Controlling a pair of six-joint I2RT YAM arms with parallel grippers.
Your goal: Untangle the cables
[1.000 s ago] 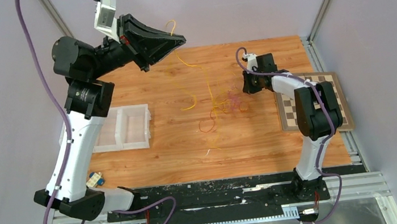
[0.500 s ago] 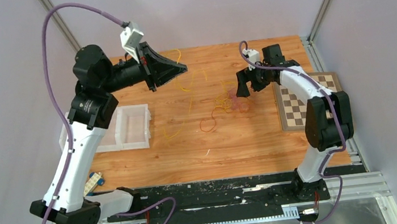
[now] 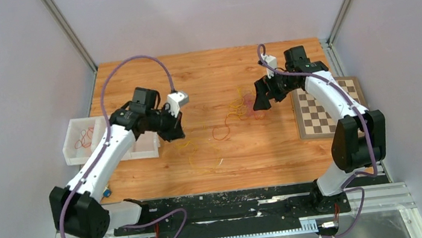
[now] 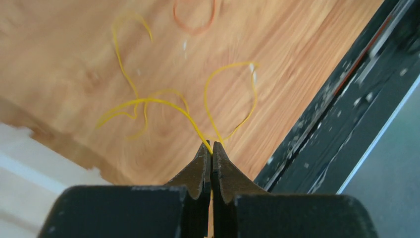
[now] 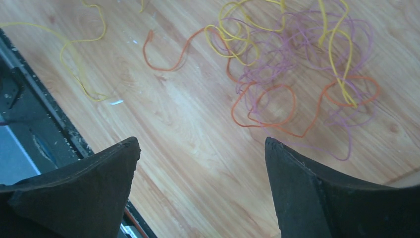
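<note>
- Since a second ago, we see the left arm has swung down from high over the far side of the table to low beside the clear bin, bringing the yellow cable down with it. The right jaws, closed back then, now stand wide.
- We find the left gripper pressed together partway along the yellow cable; the strand leaves the fingertips and loops over the wood just ahead.
- From above, that yellow cable lies in loose curls on the table between the left gripper and the near edge.
- We see the right gripper spread wide and holding nothing, hovering just beside the tangle.
- The tangle, a knot of pink, yellow and orange cables, sits right of the table's middle, near the chessboard.
- An orange cable trails out of the tangle toward the yellow one.
- We make out red loops in the bin's left compartment.
</note>
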